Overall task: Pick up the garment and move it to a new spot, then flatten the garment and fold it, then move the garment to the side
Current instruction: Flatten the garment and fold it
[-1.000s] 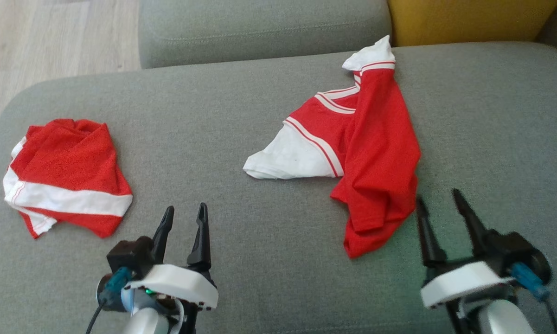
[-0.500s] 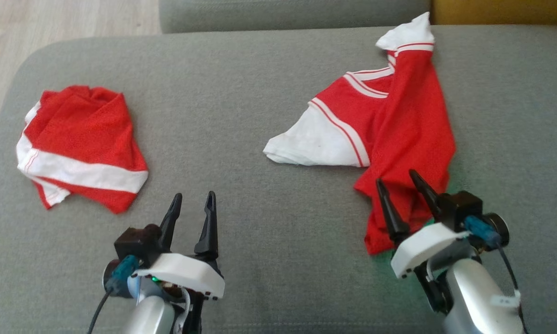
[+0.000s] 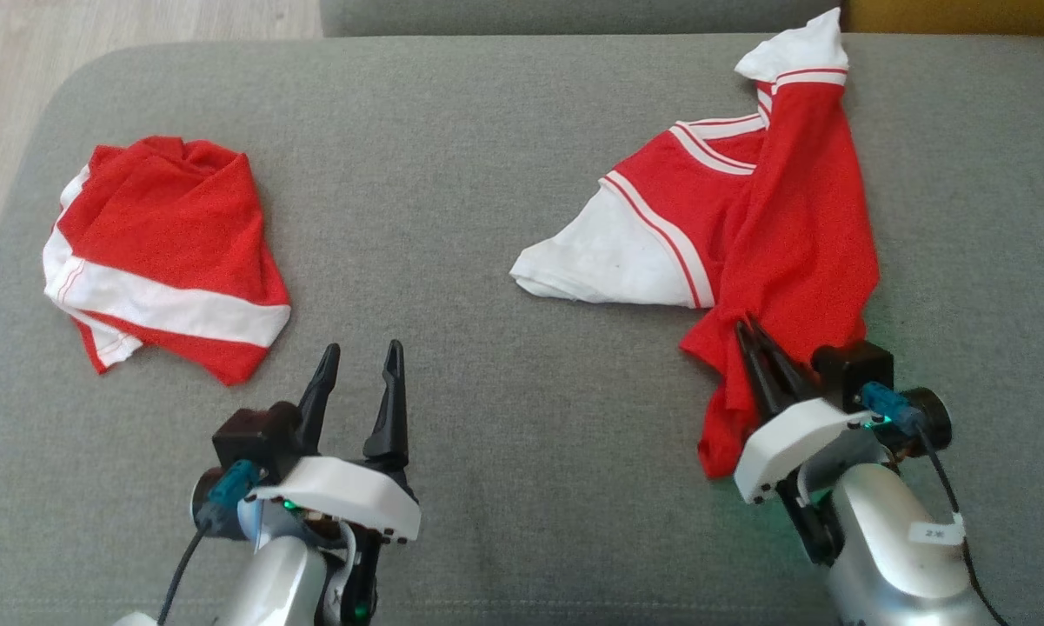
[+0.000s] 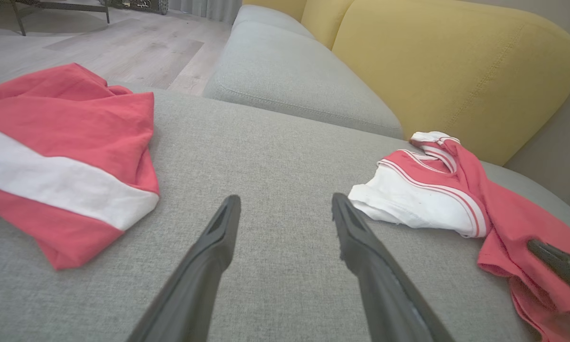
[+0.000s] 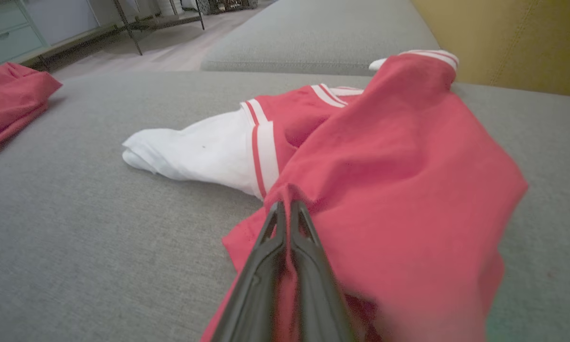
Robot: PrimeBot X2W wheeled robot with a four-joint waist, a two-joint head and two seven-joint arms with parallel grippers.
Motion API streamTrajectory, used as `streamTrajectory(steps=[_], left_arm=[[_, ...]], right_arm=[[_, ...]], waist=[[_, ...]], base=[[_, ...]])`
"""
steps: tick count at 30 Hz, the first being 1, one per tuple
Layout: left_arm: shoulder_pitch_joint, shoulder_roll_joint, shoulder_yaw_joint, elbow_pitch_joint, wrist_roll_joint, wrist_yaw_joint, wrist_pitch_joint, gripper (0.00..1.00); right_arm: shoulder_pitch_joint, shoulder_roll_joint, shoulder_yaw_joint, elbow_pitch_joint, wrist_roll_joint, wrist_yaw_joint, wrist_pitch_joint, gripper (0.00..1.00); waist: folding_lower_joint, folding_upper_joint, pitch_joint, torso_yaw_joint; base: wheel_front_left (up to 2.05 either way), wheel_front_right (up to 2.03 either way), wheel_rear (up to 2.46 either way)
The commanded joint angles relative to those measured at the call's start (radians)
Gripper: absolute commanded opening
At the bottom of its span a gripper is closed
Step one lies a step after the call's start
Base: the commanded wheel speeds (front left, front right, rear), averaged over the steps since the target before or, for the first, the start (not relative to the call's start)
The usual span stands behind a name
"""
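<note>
The crumpled red-and-white shirt [image 3: 800,217] lies on the right part of the grey sofa cushion [image 3: 469,156]. The right gripper [image 3: 746,323] pinches a fold at its near edge, fingers pressed together on the cloth. The left gripper [image 3: 362,350] hovers with fingers spread, well to the shirt's left, near a folded red-and-white garment [image 3: 165,252].

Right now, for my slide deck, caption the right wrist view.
Right gripper shut on the red-and-white garment lying on the grey sofa cushion.
</note>
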Motion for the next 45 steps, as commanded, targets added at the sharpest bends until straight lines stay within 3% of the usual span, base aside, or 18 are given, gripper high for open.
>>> streamTrajectory(steps=[1, 10, 18, 20, 23, 27, 32, 39, 40, 41, 45], left_arm=[[-0.044, 0.004, 0.031, -0.024, -0.003, -0.003, -0.005, 1.0], [-0.034, 0.004, 0.027, -0.022, -0.007, -0.001, -0.005, 1.0], [-0.011, 0.004, 0.023, -0.02, -0.014, 0.004, -0.005, 1.0], [-0.001, 0.004, 0.029, -0.022, -0.014, 0.006, -0.005, 1.0], [0.012, 0.004, 0.035, -0.027, -0.012, 0.008, -0.005, 1.0], [0.014, 0.004, 0.036, -0.037, -0.011, 0.01, -0.005, 1.0], [-0.006, 0.004, 0.034, -0.04, -0.002, 0.004, -0.005, 1.0], [-0.036, 0.004, 0.033, -0.031, 0.009, -0.01, -0.005, 1.0], [-0.038, 0.004, 0.033, -0.03, 0.01, -0.011, -0.005, 1.0], [-0.041, 0.004, 0.033, -0.029, 0.009, -0.011, -0.005, 1.0], [-0.049, 0.004, 0.031, -0.027, 0.007, -0.011, -0.005, 1.0]], right_arm=[[-0.043, -0.002, 0.048, -0.031, 0.029, 0.002, -0.033, 0.0], [-0.065, -0.002, 0.157, -0.099, 0.131, 0.002, -0.083, 0.0], [-0.082, -0.002, 0.279, -0.235, 0.239, 0.002, -0.098, 0.0], [-0.091, -0.002, 0.268, -0.272, 0.288, 0.002, -0.099, 0.0], [-0.109, -0.002, 0.195, -0.311, 0.324, 0.002, -0.089, 0.0], [-0.128, -0.013, -0.015, -0.326, 0.318, 0.002, -0.025, 0.0], [-0.174, -0.124, -0.254, -0.275, 0.3, 0.002, 0.094, 0.0], [-0.262, -0.275, -0.366, -0.097, 0.218, 0.002, 0.144, 0.0], [-0.276, -0.292, -0.382, -0.059, 0.199, 0.002, 0.148, 0.33], [-0.29, -0.309, -0.399, -0.019, 0.168, 0.002, 0.157, 1.0], [-0.38, -0.339, -0.45, 0.098, 0.05, 0.002, 0.085, 1.0]], waist=[[0.0, 0.0, -0.008, -0.007], [0.0, 0.0, -0.045, -0.026], [0.0, 0.0, -0.08, -0.036], [0.0, 0.0, -0.088, -0.044], [0.0, 0.0, -0.093, -0.062], [0.0, 0.0, -0.086, -0.088], [0.0, 0.0, -0.056, -0.101], [0.0, 0.0, -0.015, -0.095], [0.0, 0.0, -0.011, -0.094], [0.0, 0.0, -0.007, -0.092], [0.0, 0.0, 0.003, -0.087]], base=[[0.0, 0.0, 0.0], [0.0, 0.0, 0.0], [0.0, 0.0, 0.0], [0.0, 0.0, 0.0], [0.0, 0.0, 0.0], [0.0, 0.0, 0.0], [0.0, 0.0, 0.0], [0.0, 0.0, 0.0], [0.0, 0.0, 0.0], [0.0, 0.0, 0.0], [0.0, 0.0, 0.0]])
